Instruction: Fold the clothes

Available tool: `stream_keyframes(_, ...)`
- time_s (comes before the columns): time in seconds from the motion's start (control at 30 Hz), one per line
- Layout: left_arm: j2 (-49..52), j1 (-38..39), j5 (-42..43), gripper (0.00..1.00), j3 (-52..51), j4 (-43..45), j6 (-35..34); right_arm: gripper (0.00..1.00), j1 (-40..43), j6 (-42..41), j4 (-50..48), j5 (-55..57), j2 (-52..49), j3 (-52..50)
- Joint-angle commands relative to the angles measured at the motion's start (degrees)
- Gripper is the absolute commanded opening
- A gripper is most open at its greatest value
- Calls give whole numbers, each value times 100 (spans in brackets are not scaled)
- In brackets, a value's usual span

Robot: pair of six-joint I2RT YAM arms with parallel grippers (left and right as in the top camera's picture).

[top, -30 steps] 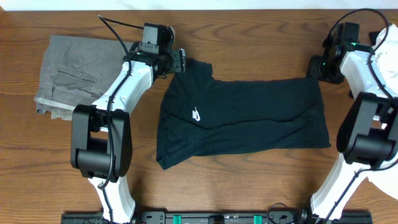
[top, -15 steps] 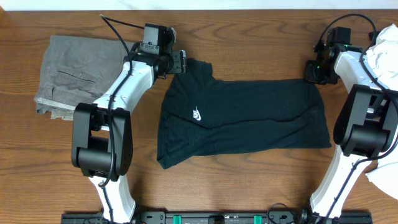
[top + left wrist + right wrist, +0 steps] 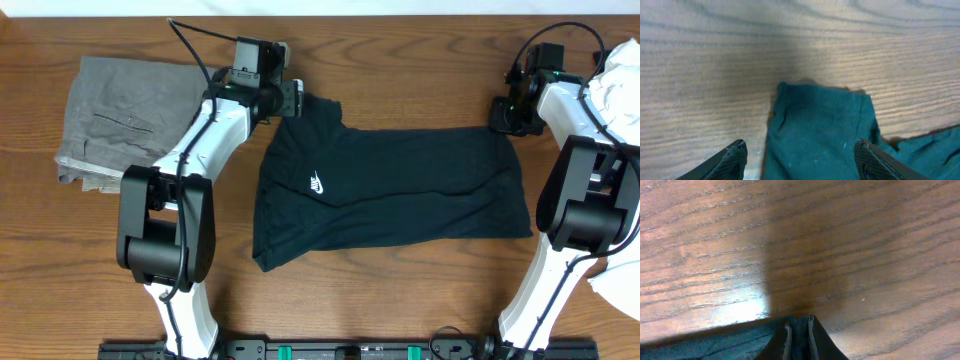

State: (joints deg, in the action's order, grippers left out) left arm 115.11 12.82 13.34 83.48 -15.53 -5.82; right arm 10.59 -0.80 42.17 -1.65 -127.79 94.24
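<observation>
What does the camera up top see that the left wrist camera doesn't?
Only the overhead view shows the grey trousers, the white garment, the logo and the right pincer at the far corner. Only the left wrist view shows, close up, the sleeve hem between the left pincer and its wide-open fingertips. Both show the T-shirt, the left pincer and the wooden table.

right jaws: pinching black T-shirt edge | wooden table beneath
</observation>
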Motion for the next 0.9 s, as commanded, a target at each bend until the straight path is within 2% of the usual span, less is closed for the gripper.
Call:
stream_keyframes(0.0,280,35,-389,70,28,94,133,11,-11,66,98,162,-361,-98)
stream_keyframes(0.43,1305,190,-404,69,28,568,201,14,-11,66,94,160,-361,-98)
stream_keyframes(0.57,1451,227,-793,54,28,555,199,14,-11,63,92,160,-361,-98)
stream_keyframes(0.77,1478,275,-1311,49,26,472,201,16,-17,63,87,157,-361,-98)
stream_keyframes(0.87,1478,275,-1311,41,26,472,201,16,-17,61,87,140,-361,-98)
